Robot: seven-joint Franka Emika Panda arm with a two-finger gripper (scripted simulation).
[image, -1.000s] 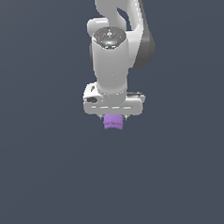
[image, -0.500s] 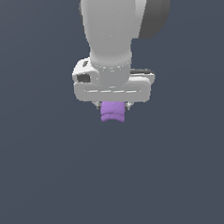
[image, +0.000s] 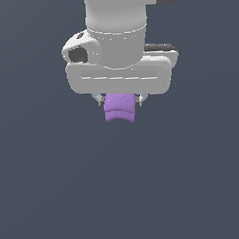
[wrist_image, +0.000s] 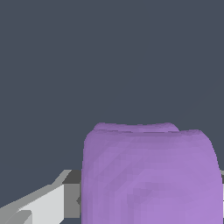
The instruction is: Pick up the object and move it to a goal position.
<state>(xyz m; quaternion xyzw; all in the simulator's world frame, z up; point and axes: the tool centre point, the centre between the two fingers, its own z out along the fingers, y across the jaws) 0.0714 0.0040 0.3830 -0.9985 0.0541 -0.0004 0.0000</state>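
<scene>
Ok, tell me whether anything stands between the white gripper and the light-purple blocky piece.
Nothing visible does. The light-purple blocky piece already sits between the fingers of the white gripper, hanging below it against plain dark background.

The light-purple object (image: pixel 120 109) hangs clamped between the jaws beneath the white arm (image: pixel 118 46).

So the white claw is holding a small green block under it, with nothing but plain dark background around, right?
Nearly. The block is light purple, not green; both the exterior view and the wrist view show that colour. The rest holds: it sits under the white claw, gripped between its fingers, with only plain dark background around it.
</scene>
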